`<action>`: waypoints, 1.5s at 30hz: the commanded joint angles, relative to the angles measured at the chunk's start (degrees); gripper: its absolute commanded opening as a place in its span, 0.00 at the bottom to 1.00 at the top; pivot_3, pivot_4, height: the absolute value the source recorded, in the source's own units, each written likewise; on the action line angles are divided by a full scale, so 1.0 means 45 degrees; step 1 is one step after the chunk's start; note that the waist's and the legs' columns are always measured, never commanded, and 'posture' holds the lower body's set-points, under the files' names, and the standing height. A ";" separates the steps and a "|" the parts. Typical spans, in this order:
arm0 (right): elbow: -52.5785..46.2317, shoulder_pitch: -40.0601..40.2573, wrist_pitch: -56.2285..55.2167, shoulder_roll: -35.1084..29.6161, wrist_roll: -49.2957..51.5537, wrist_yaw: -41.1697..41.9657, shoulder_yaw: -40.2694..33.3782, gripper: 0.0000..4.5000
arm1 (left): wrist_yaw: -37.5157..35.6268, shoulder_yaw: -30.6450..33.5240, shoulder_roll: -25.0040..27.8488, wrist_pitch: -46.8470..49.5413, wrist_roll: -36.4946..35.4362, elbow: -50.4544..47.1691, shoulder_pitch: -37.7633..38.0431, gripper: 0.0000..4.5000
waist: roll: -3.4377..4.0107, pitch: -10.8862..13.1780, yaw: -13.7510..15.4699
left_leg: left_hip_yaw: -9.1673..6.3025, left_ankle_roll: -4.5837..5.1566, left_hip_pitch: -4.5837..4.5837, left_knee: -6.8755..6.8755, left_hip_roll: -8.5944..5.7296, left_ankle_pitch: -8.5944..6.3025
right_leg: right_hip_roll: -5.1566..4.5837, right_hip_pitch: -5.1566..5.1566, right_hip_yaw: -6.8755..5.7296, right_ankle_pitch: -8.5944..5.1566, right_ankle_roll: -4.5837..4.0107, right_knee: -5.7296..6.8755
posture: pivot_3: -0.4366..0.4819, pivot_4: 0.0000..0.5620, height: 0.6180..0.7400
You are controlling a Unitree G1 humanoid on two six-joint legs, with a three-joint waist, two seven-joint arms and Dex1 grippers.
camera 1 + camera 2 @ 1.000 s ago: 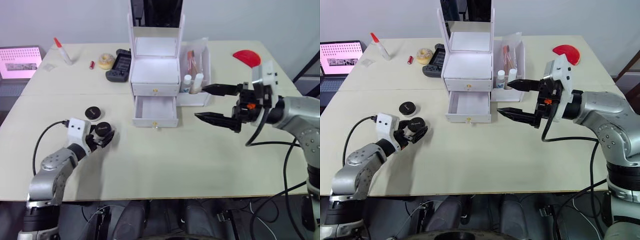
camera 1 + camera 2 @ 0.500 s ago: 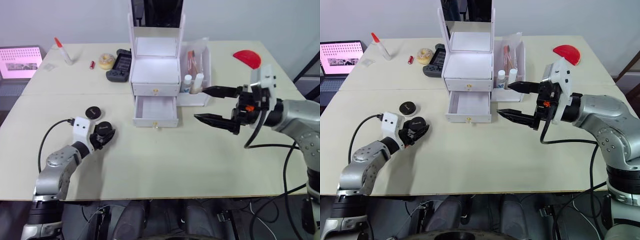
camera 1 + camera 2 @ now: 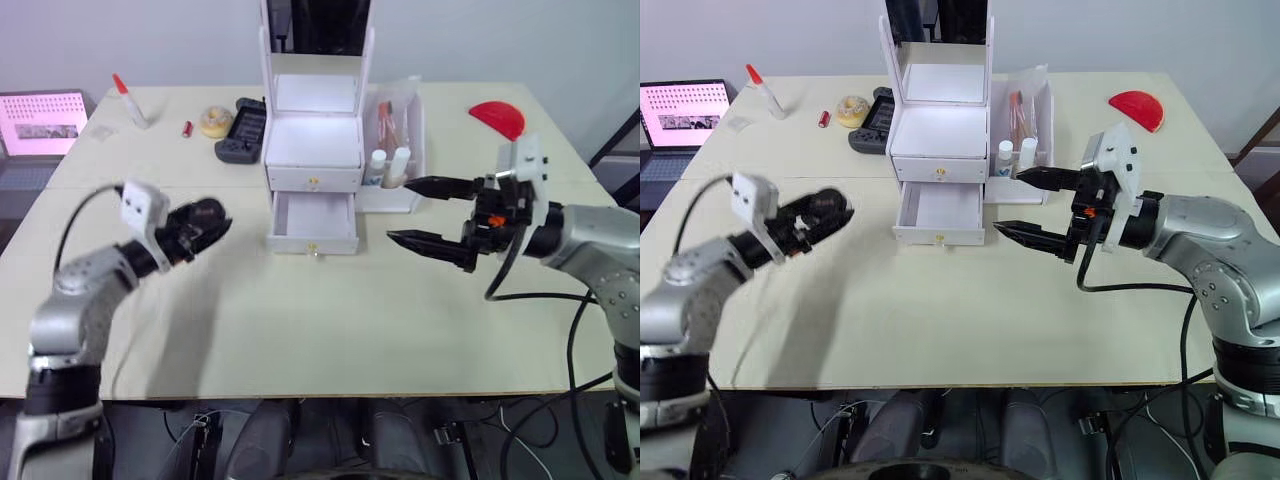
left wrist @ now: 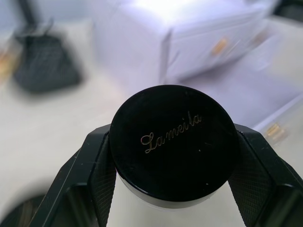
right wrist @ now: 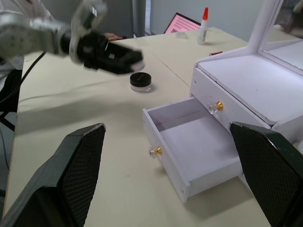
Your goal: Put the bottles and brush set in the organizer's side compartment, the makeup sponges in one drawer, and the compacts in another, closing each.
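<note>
The left gripper fingers clamp a black compact left of the organizer — carry it level over the open lower drawer before releasing — while the right gripper fingers hang spread.

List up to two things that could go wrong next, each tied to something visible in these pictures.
1. The left gripper holds a compact by its rim only, in the air; it might slip before reaching the open lower drawer.
2. The right gripper hovers open beside that drawer, near the bottles in the side compartment; it could get in the way or nudge them.
</note>
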 commanded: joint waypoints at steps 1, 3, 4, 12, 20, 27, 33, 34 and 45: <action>-0.0561 0.0114 -0.0130 -0.0017 -0.0010 -0.0264 -0.0367 1.00 | -0.1592 -0.1421 -0.0183 -0.0115 0.0161 0.1214 -0.1507 0.60 | 0.0000 0.0000 -0.0012 | 0.0000 0.0002 0.0001 -0.0002 -0.0001 0.0000 | 0.0001 0.0000 0.0000 0.0000 0.0002 0.0002 | 0.48 0.27 0.98; -0.0736 0.0234 -0.0107 0.0021 0.0022 -0.0440 -0.0430 1.00 | -0.2294 -0.2262 -0.0468 -0.0600 0.0733 0.2444 -0.2496 0.60 | -0.0001 0.0000 -0.0001 | -0.0001 0.0003 0.0003 -0.0002 0.0001 0.0002 | 0.0012 -0.0002 -0.0004 0.0003 0.0007 0.0012 | 0.48 0.27 0.98; -0.0874 0.0327 -0.0068 0.0037 0.0087 -0.0571 -0.0511 1.00 | -0.2539 -0.2580 -0.0714 -0.0901 0.1004 0.3141 -0.2962 0.60 | -0.0001 0.0001 -0.0004 | 0.0001 0.0003 0.0003 -0.0001 0.0007 0.0003 | 0.0023 -0.0001 -0.0005 0.0004 0.0006 0.0013 | 0.48 0.27 0.98; -0.1738 0.0939 0.0261 -0.0010 0.0467 -0.1430 -0.1170 1.00 | -0.3245 -0.3562 -0.1767 -0.2124 0.2213 0.5842 -0.4576 0.60 | -0.0016 0.0009 -0.0166 | -0.0011 0.0004 0.0001 -0.0008 0.0017 0.0003 | 0.0027 -0.0008 -0.0003 0.0005 0.0009 0.0014 | 0.48 0.27 0.98; -0.2067 0.1183 0.0423 -0.0054 0.0680 -0.1860 -0.1399 1.00 | -0.3433 -0.3657 -0.2073 -0.2463 0.2745 0.6421 -0.4709 0.60 | -0.0018 0.0010 -0.0311 | -0.0014 0.0004 0.0001 -0.0005 0.0016 0.0003 | 0.0025 -0.0007 -0.0002 0.0008 0.0013 0.0015 | 0.48 0.27 0.98; -0.2068 0.1244 0.0406 -0.0108 0.0728 -0.1932 -0.1440 1.00 | -0.3371 -0.3582 -0.2129 -0.2405 0.2875 0.6551 -0.4655 0.94 | -0.0017 0.0010 -0.0320 | -0.0015 0.0005 0.0001 -0.0005 0.0016 0.0003 | 0.0025 -0.0007 -0.0002 0.0008 0.0015 0.0016 | 0.48 0.27 0.98; -0.2022 0.1209 0.0390 -0.0112 0.0749 -0.1921 -0.1450 1.00 | -0.3164 -0.3445 -0.2087 -0.2075 0.2874 0.6419 -0.4623 0.99 | -0.0017 0.0010 -0.0321 | -0.0013 0.0005 0.0001 -0.0004 0.0016 0.0003 | 0.0025 -0.0007 -0.0002 0.0009 0.0017 0.0016 | 0.48 0.27 0.98; -0.2004 0.1197 0.0386 -0.0116 0.0740 -0.1918 -0.1446 1.00 | -0.3147 -0.3384 -0.2056 -0.2012 0.2832 0.6402 -0.4648 0.99 | -0.0018 0.0010 -0.0321 | -0.0014 0.0005 0.0001 -0.0004 0.0016 0.0003 | 0.0025 -0.0007 -0.0002 0.0010 0.0017 0.0016 | 0.48 0.27 0.98; -0.1802 0.1105 0.0290 -0.0067 0.0608 -0.1837 -0.1312 1.00 | -0.3369 -0.2470 -0.1032 -0.1453 0.2419 0.5615 -0.4213 0.99 | -0.0017 0.0010 -0.0344 | -0.0015 0.0005 0.0001 -0.0004 0.0016 0.0004 | 0.0027 -0.0007 -0.0002 0.0010 0.0017 0.0021 | 0.48 0.27 0.98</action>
